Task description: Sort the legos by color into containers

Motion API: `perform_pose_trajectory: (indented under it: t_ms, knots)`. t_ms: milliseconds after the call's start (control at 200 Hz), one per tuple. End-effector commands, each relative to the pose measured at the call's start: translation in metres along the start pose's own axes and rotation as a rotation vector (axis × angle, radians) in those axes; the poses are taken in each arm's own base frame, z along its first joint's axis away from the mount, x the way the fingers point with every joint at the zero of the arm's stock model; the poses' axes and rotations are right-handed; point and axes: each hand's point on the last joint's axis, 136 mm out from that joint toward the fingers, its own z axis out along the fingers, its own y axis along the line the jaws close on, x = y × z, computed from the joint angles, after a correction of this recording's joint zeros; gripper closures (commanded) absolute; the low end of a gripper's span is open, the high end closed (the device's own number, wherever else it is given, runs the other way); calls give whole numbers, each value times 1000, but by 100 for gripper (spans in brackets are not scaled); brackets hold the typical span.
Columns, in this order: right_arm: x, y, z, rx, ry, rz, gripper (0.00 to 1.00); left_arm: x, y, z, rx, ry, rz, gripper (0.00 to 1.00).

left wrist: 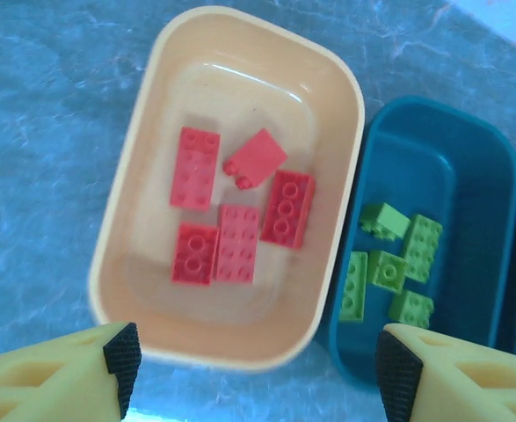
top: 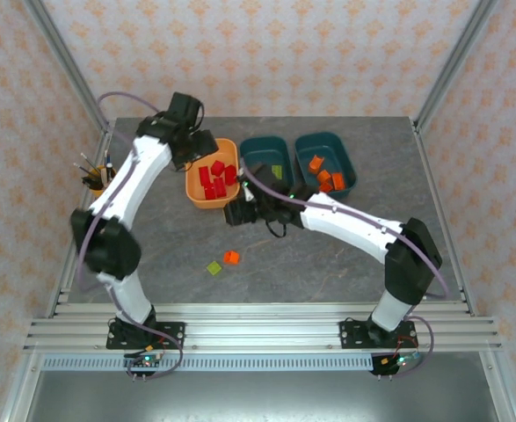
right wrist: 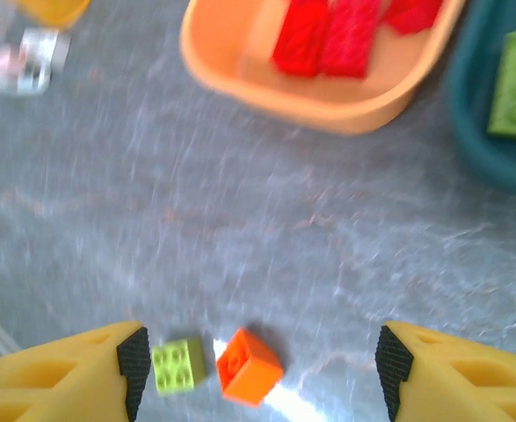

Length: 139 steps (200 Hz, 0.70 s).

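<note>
Grey table (top: 328, 264) — orange tub (left wrist: 352, 114) holds red bricks (left wrist: 194, 167).

Three tubs (left wrist: 240, 338), five red bricks (left wrist: 195, 167), six green bricks (left wrist: 423, 248) (orange bricks (right wrist: 249, 367) uncountable)

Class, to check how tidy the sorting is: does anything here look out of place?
Yes: a green brick and an orange brick lie side by side on the table, outside the orange tub and unsorted.
</note>
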Motion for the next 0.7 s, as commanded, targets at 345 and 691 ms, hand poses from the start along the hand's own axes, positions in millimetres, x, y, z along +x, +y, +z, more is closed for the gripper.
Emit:
perform_pose_trajectory:
  t_ms: [345,691]
  knots:
    - [105,1,43,-7,415,-564,29,169,128,-68,58,107,-69,22]
    - [116,-3,76,33,466,-648,28,205,166,-90,80,61,-168,22]
